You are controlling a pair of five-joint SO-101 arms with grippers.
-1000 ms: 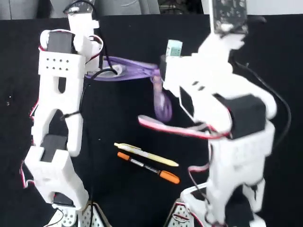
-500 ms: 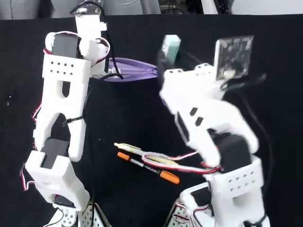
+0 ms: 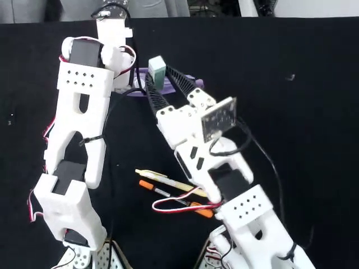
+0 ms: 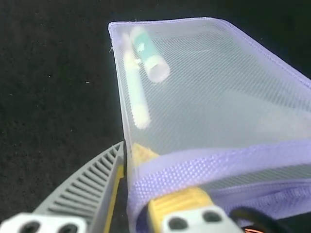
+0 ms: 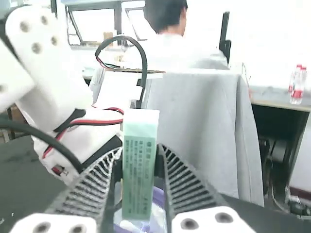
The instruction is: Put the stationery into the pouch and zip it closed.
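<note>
Gripping a green eraser (image 5: 139, 165), the right claw (image 5: 140, 158) hangs over the pouch (image 4: 218, 97) near the table's (image 3: 308, 112) far edge; the left claw (image 4: 130, 151) pinches its rim.

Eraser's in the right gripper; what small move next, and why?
Probably lower the eraser into the pouch: the right gripper holds it upright over the pouch, whose edge the left gripper clamps.

Looks like an office or lab space to me. There's a black-covered table (image 3: 314, 84), and past its 12 o'clock edge a chair with a grey jacket (image 5: 204, 131) draped over it, a desk (image 5: 277, 94) with water bottles (image 5: 297, 82), and bright windows (image 5: 97, 22) behind.
</note>
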